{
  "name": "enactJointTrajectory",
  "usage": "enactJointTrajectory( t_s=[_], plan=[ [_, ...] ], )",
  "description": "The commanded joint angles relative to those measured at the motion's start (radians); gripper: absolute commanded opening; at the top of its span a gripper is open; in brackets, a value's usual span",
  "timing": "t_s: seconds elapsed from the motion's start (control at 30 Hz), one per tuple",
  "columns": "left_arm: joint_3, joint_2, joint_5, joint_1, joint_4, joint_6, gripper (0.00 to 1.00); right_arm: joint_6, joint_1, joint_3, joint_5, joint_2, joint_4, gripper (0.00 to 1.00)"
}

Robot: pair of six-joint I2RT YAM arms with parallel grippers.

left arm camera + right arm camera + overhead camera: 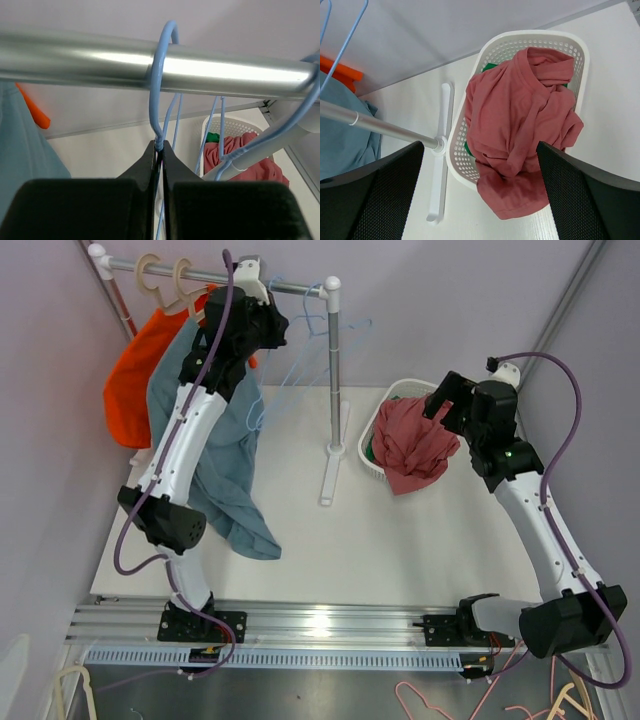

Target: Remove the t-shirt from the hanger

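My left gripper (272, 324) is up at the clothes rail (75, 57), shut on the neck of a bare blue wire hanger (156, 80) whose hook sits over the rail. The fingertips meet at the hanger's twisted neck (159, 145). A red t-shirt (520, 115) lies bunched in the white basket (520, 36) and spills over its near rim; it also shows in the top view (415, 440). My right gripper (480, 145) is open and empty, above the red t-shirt (440, 400). A teal t-shirt (220, 455) hangs from the rail behind the left arm.
An orange garment (135, 380) hangs at the rail's left end on a wooden hanger (150, 275). More blue hangers (335, 335) hang by the rack's right post (333, 360), whose foot (328, 475) stands left of the basket (375, 430). Something green (212, 136) lies under the red shirt.
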Motion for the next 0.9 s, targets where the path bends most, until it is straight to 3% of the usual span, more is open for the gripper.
enactJointTrajectory(
  t_s=[0.0,0.1,0.13,0.23,0.37,0.43,0.5,0.6,0.7,0.87],
  plan=[
    [0.01,-0.008,-0.029,-0.045,0.035,0.056,0.01,0.002,-0.006,-0.004,-0.018,-0.04,0.032,0.99],
    [-0.012,-0.025,-0.069,-0.051,0.038,0.07,0.1,0.003,-0.004,-0.007,-0.028,-0.042,0.033,1.0],
    [-0.019,-0.035,-0.084,-0.051,0.044,0.072,0.28,0.006,-0.004,-0.007,-0.031,-0.043,0.033,1.0],
    [-0.073,-0.089,-0.156,-0.051,0.073,0.092,0.65,0.011,-0.004,-0.007,-0.045,-0.042,0.036,0.99],
    [-0.175,-0.209,-0.163,-0.037,0.113,0.138,0.76,0.012,-0.004,0.008,-0.067,-0.032,0.041,0.99],
    [-0.222,-0.299,-0.17,-0.022,0.122,0.153,0.89,0.02,-0.004,0.022,-0.079,-0.026,0.043,0.99],
    [-0.361,-0.418,-0.117,0.009,0.197,0.165,1.0,0.025,-0.003,0.039,-0.1,-0.009,0.044,1.0],
    [-0.53,-0.531,0.027,0.078,0.276,0.136,1.0,0.032,0.008,0.054,-0.11,0.011,0.046,1.0],
    [-0.553,-0.588,0.142,0.165,0.253,0.077,0.99,0.035,0.017,0.056,-0.113,0.021,0.055,0.99],
    [-0.553,-0.579,0.146,0.267,0.202,0.049,1.0,0.038,0.029,0.053,-0.122,0.031,0.063,0.99]
  ],
)
